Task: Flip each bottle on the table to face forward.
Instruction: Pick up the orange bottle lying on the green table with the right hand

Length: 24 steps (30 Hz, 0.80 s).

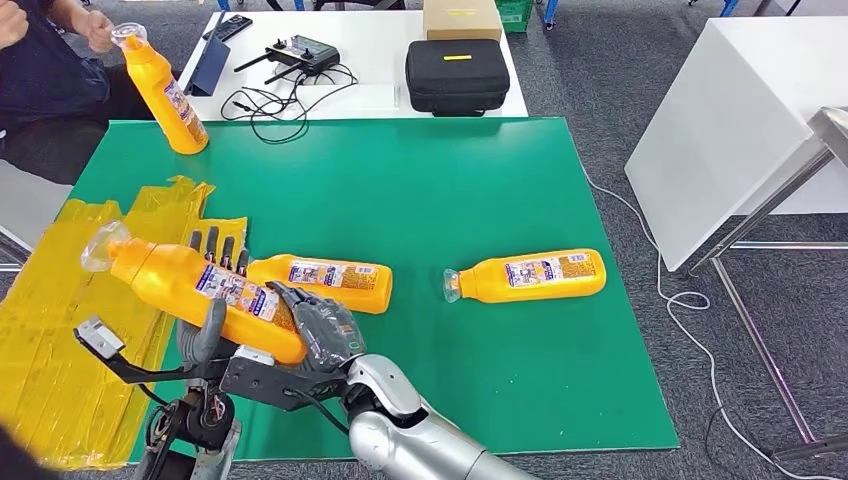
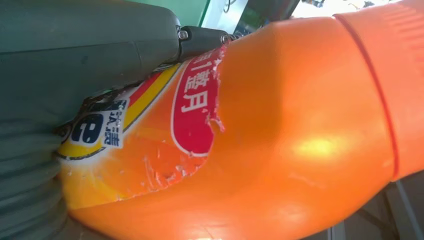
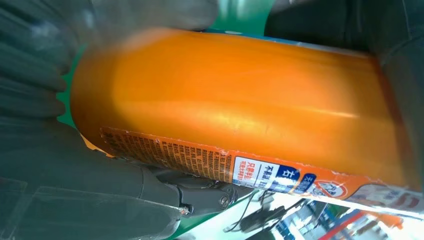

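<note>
Both robot hands grip the same orange bottle (image 1: 195,290): the left robot hand (image 1: 205,335) at its middle, the right robot hand (image 1: 320,330) at its base, lifting it clear of the bench (image 1: 420,180) near the front left corner, probably to turn it. Its clear cap points left; its label is torn. Two more bottles (image 1: 325,282) (image 1: 530,276) lie mid-bench.

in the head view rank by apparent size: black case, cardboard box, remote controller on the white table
1. black case
2. cardboard box, cut off by the picture's top edge, so its full size is unsure
3. remote controller
</note>
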Available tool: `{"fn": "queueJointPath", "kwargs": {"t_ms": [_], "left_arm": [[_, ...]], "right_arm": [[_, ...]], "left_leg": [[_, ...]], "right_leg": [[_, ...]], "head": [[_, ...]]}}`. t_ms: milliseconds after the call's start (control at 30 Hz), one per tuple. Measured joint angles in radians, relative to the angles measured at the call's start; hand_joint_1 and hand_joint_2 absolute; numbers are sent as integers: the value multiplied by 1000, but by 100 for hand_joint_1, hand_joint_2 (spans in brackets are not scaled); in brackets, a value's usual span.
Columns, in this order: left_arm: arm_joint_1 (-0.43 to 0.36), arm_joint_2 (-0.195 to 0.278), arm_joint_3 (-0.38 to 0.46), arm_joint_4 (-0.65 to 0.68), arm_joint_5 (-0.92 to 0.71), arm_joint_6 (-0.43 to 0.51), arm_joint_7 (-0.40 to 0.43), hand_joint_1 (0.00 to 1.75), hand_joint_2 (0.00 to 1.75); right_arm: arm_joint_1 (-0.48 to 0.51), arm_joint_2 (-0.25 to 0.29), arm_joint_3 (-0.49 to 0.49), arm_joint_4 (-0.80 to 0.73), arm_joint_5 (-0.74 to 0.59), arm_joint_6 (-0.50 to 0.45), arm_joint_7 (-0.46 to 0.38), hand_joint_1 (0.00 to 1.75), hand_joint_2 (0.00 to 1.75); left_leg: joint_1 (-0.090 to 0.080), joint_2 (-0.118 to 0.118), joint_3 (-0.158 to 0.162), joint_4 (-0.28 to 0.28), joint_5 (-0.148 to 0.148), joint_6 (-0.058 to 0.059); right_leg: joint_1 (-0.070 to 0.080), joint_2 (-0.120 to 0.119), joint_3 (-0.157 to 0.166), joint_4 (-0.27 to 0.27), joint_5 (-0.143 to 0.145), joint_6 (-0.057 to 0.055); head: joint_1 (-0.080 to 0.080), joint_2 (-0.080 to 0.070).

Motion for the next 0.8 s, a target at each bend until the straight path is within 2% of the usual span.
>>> {"fn": "queueJointPath", "kwargs": {"t_ms": [100, 133, 233, 267, 600, 633, 700, 767, 800], "left_arm": [[23, 5, 13, -19, 0, 0, 0, 0, 175], [27, 6, 16, -23, 0, 0, 0, 7, 175], [35, 9, 22, -30, -1, 0, 0, 138, 175], [36, 10, 24, -30, -1, 0, 0, 175, 175], [24, 12, 49, -31, -27, 19, -14, 175, 175], [23, 13, 54, -31, -32, 21, -16, 175, 175], [23, 14, 62, -31, -43, 26, -22, 175, 175], [21, 17, 69, -31, -67, 43, -33, 175, 175], [19, 21, 74, -31, -93, 63, -42, 175, 175]], "right_arm": [[-7, -2, 34, 3, -17, 2, 4, 175, 175], [-9, -2, 41, 5, -21, 2, 4, 175, 175], [-15, -3, 56, 9, -28, 2, 4, 175, 175], [-17, -3, 59, 11, -30, 3, 4, 175, 175], [-65, -3, 95, 38, -118, 8, 1, 175, 175], [-70, -3, 99, 42, -126, 8, -2, 169, 175], [-77, -3, 105, 52, -137, 9, -11, 82, 175], [-80, -3, 109, 62, -147, 18, -19, 0, 87], [-80, -3, 112, 68, -152, 28, -21, 0, 44]], "left_leg": [[0, 0, 0, 0, 0, 0], [0, 0, 0, 0, 0, 0], [0, 0, 0, 0, 0, 0], [0, 0, 0, 0, 0, 0], [0, 0, 0, 0, 0, 0], [0, 0, 0, 0, 0, 0], [0, 0, 0, 0, 0, 0], [0, 0, 0, 0, 0, 0], [0, 0, 0, 0, 0, 0]], "right_leg": [[0, 0, 0, 0, 0, 0], [0, 0, 0, 0, 0, 0], [0, 0, 0, 0, 0, 0], [0, 0, 0, 0, 0, 0], [0, 0, 0, 0, 0, 0], [0, 0, 0, 0, 0, 0], [0, 0, 0, 0, 0, 0], [0, 0, 0, 0, 0, 0], [0, 0, 0, 0, 0, 0]], "head": [[0, 0], [0, 0], [0, 0], [0, 0], [0, 0], [0, 0], [0, 0], [0, 0], [0, 0]]}}
